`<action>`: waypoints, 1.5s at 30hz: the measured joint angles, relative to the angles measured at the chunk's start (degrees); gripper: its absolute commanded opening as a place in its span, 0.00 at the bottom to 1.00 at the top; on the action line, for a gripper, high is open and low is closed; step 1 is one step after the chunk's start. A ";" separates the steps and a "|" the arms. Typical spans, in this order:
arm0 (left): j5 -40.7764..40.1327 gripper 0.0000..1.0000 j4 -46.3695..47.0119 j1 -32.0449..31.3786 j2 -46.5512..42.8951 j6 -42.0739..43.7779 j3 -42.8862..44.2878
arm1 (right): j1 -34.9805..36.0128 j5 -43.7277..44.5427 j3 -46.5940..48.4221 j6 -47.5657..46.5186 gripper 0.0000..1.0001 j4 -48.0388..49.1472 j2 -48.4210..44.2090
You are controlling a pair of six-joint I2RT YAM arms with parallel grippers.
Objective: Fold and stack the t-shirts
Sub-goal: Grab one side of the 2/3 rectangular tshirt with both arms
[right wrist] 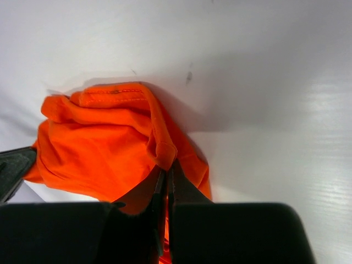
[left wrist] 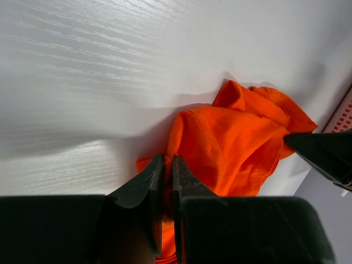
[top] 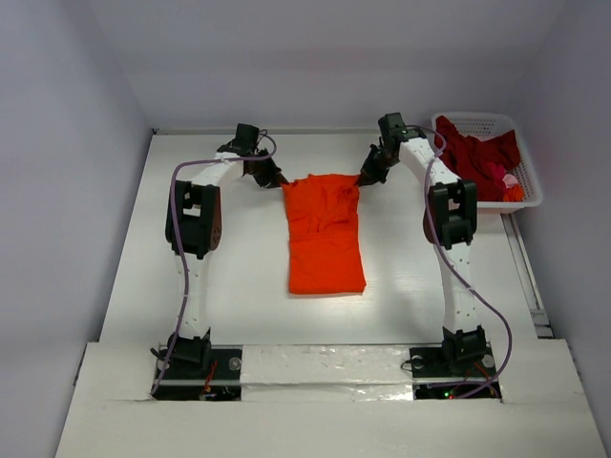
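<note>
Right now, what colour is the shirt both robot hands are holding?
Bright orange. The t-shirt shows best in the top external view.

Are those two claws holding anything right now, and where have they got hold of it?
Both hold the orange t-shirt. The left gripper pinches its far left corner and the right gripper its far right corner.

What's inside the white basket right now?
A heap of dark red shirts fills the basket, with pink and orange bits near one corner. Anything beneath is hidden.
</note>
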 measured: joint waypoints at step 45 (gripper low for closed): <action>0.46 0.00 -4.37 -0.37 -16.70 2.45 -12.79 | 3.78 -3.45 -25.18 -2.60 0.00 4.87 -25.05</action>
